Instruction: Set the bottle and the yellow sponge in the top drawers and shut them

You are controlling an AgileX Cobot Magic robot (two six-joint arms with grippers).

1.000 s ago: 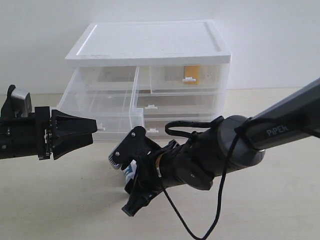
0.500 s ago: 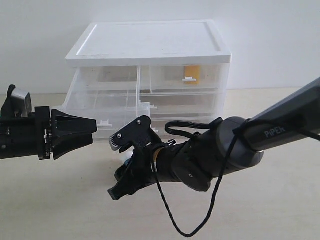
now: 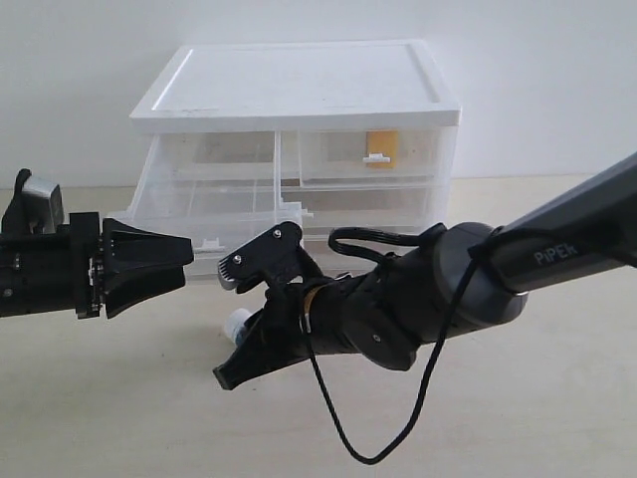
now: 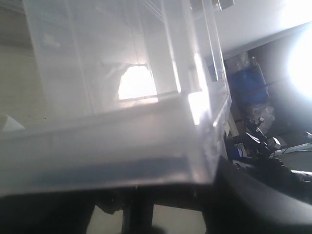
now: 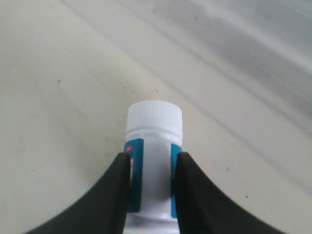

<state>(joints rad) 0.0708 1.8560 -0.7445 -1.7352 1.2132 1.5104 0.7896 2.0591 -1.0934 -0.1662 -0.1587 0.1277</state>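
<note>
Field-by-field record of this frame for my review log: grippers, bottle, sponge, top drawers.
top left translucent plastic drawer: pulled out
top right drawer: pushed in
yellow sponge block: inside top right drawer
right gripper: shut on the small white plastic bottle with teal label
left gripper: open, beside the pulled-out drawer's front

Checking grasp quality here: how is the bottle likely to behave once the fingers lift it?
The bottle looks like rigid plastic, so it probably won't deform. Its smooth round sides between the fingers might slip or twist. It is small, so likely light.
</note>
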